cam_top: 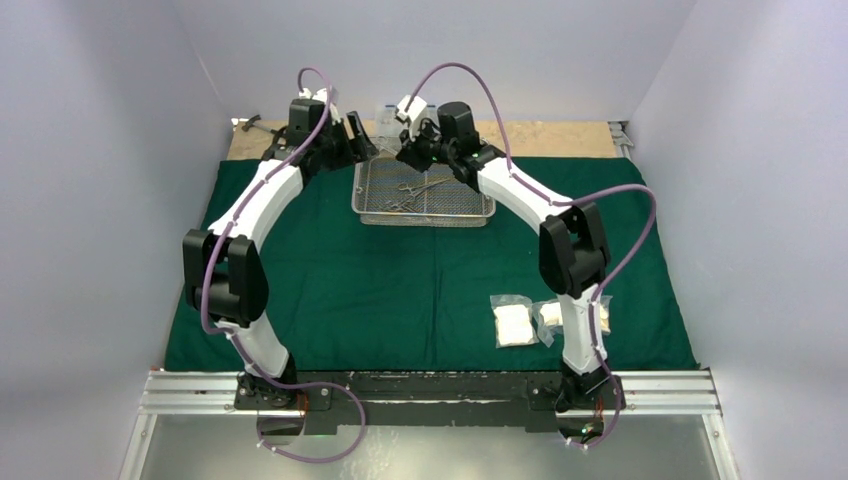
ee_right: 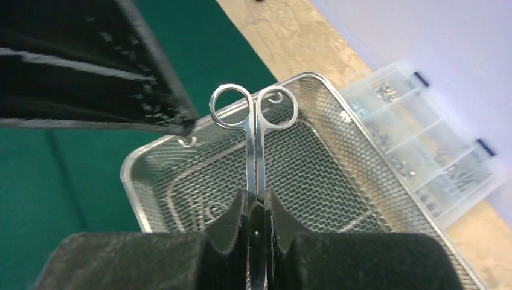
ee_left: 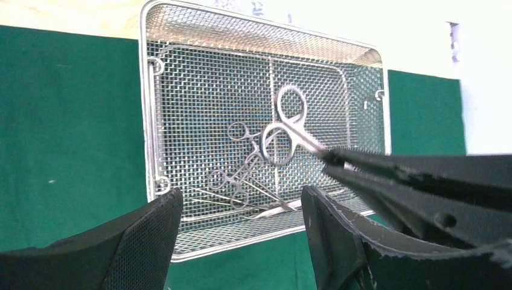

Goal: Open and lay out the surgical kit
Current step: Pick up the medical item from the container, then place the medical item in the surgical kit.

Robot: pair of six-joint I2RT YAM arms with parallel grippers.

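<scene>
The dark green cloth (cam_top: 400, 290) lies spread flat. On its far middle sits the steel mesh tray (cam_top: 425, 220). My right gripper (ee_right: 256, 202) is shut on a pair of steel scissors (ee_right: 255, 139) and holds them above the tray (ee_right: 130, 181), finger rings pointing away. In the left wrist view the scissors (ee_left: 288, 124) hang over the tray (ee_left: 145, 121), where small ring-handled instruments (ee_left: 241, 172) and thin tweezers lie. My left gripper (ee_left: 241, 211) is open and holds nothing, hovering by the tray's left side. Gauze packets (cam_top: 515, 325) lie on the cloth at the near right, partly behind the right arm.
A clear plastic compartment box (ee_right: 422, 151) stands just past the tray on the bare wooden strip (cam_top: 560, 138). A dark tool (cam_top: 255, 125) lies at the back left corner. Walls close in on both sides. The two grippers sit close together over the tray.
</scene>
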